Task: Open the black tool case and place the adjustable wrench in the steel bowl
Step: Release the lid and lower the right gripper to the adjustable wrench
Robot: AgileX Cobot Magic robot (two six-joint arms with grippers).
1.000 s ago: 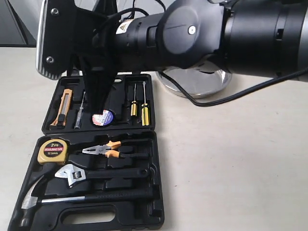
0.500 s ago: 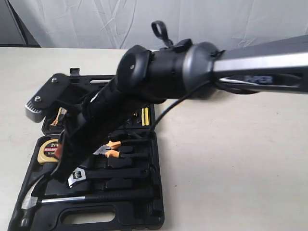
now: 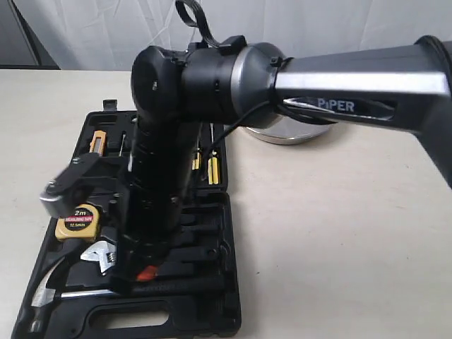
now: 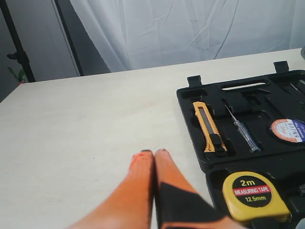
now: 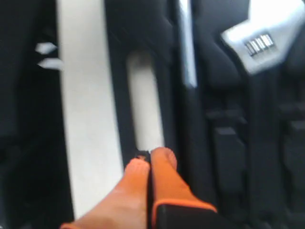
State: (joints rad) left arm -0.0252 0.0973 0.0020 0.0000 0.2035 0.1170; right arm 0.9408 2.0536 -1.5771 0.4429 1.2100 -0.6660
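The black tool case (image 3: 212, 311) lies open on the table with its tools in moulded slots. The silver head of the adjustable wrench (image 3: 99, 255) shows, and my right arm covers part of its black handle. My right gripper (image 3: 146, 273) points down into the case's near half, shut and empty. In the right wrist view that gripper (image 5: 150, 155) hangs over the case's slot handle (image 5: 145, 105), and the wrench head (image 5: 259, 42) lies apart from it. The steel bowl (image 3: 296, 135) sits beyond the case, partly behind the arm. My left gripper (image 4: 153, 153) is shut over bare table beside the case (image 4: 190, 95).
A yellow tape measure (image 3: 76, 220) and a claw hammer (image 3: 42, 293) flank the wrench. The lid half holds a utility knife (image 4: 207, 126), a tester screwdriver (image 4: 240, 129), a tape roll (image 4: 288, 130) and yellow-handled screwdrivers (image 3: 212, 166). A white curtain hangs behind the table.
My right arm has swung from over the lid half down and toward the case's near half. Its shut gripper now points down between the wrench and the hammer.
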